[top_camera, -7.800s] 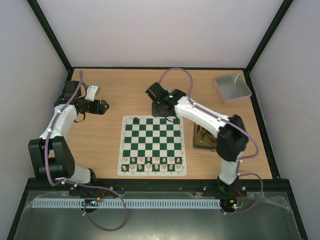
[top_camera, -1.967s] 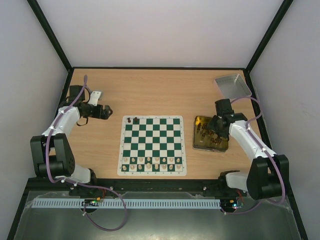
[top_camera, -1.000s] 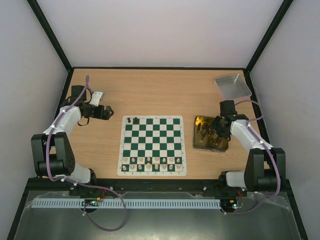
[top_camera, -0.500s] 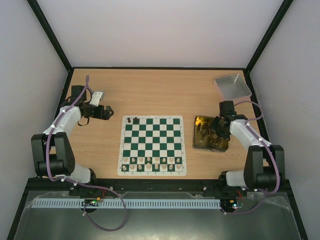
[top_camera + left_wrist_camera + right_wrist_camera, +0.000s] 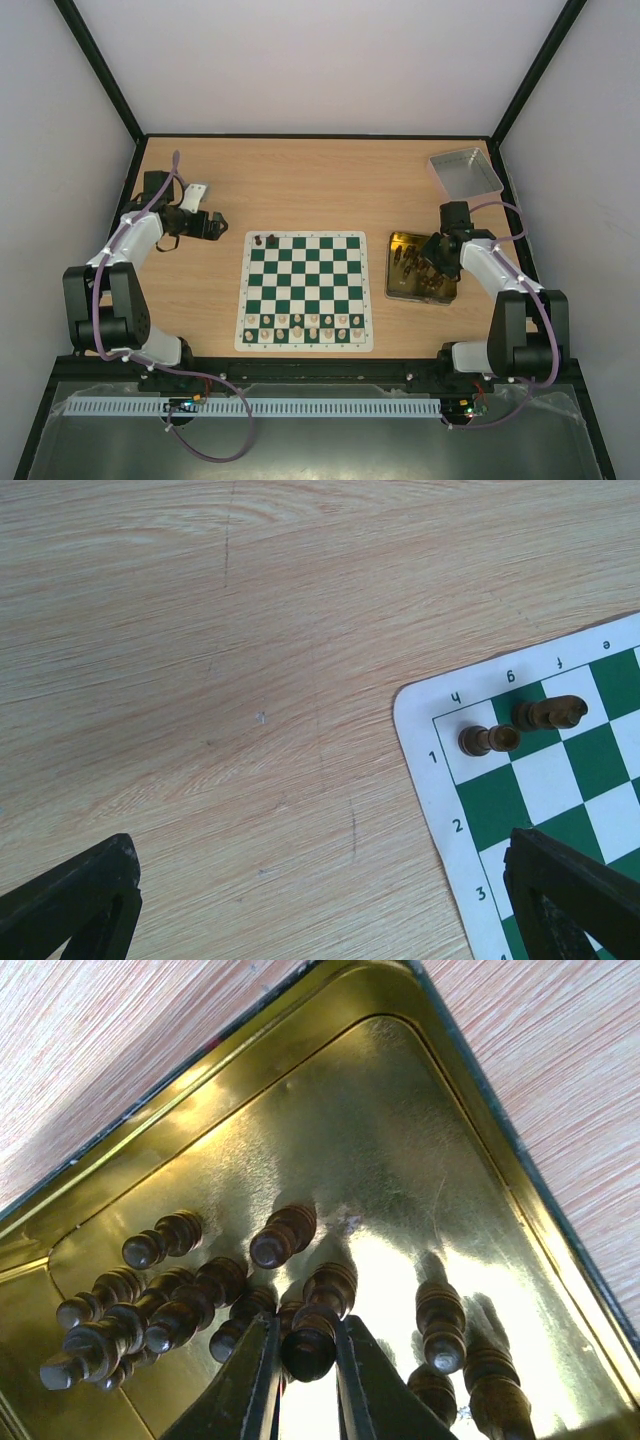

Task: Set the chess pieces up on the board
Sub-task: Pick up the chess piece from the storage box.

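Reaching down into the gold tin (image 5: 394, 292), the right end effector (image 5: 437, 252) had its two fingers drawn in close on the rounded top of one dark piece (image 5: 318, 1318), with one finger (image 5: 252, 1380) pressed on each side of it. Around that piece the rest of the dark chess pieces (image 5: 165, 1305) stood crowded together on the shiny floor of the tin (image 5: 400, 1110), some of them touching. A few more (image 5: 440, 1325) stood just to the other side.

The tin lay near the right edge of the desk (image 5: 300, 190), just beside the board (image 5: 247, 290) and not touching it. The board sat in the middle of the desk, closer to the near edge. Two dark pieces (image 5: 264, 240) were already on it, side by side on the two end squares of its far row, at the far left corner. In the left wrist view both (image 5: 488, 740) (image 5: 548, 714) looked upright. A double row of pale pieces (image 5: 305, 326) filled the board's near side.

The left end effector (image 5: 207, 225) hovered over bare wood near the left edge of the desk, pointing toward that far left corner of the board (image 5: 545, 780). Its fingers (image 5: 80, 895) were spread wide apart and held nothing.

A grey tray (image 5: 465, 173) sat in the far right corner of the desk, well apart from the tin.
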Motion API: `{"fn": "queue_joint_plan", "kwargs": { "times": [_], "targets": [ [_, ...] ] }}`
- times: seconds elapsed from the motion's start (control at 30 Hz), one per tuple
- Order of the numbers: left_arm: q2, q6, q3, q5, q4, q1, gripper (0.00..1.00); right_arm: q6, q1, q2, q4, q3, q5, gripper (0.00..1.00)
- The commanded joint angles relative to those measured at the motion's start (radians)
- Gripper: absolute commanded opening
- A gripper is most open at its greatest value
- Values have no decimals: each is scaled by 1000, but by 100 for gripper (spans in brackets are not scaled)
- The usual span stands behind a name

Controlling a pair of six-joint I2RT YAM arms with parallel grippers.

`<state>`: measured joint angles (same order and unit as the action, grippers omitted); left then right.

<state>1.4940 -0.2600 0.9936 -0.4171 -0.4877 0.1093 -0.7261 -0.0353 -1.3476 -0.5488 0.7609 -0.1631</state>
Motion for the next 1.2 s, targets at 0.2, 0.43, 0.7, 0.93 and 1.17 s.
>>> {"fn": "queue_joint_plan", "kwargs": {
  "times": [0.2, 0.43, 0.7, 0.93, 1.17],
  "targets": [
    [6, -11, 3, -6, -9, -8, 98, 4, 9, 67, -90, 48, 80, 12],
    [6, -11, 5, -9, -13, -12, 98, 9, 8, 133, -149, 90, 108, 11],
    [2, -12, 4, -11, -17, -14, 98, 11, -14, 187, -177, 131, 124, 10],
    [0, -11, 4, -6, -21, -16, 98, 14, -83, 202, -204, 201, 143, 9],
    [-1, -10, 4, -3, -23, -16, 98, -3, -215, 161, -215, 277, 144, 9]
  ]
}}
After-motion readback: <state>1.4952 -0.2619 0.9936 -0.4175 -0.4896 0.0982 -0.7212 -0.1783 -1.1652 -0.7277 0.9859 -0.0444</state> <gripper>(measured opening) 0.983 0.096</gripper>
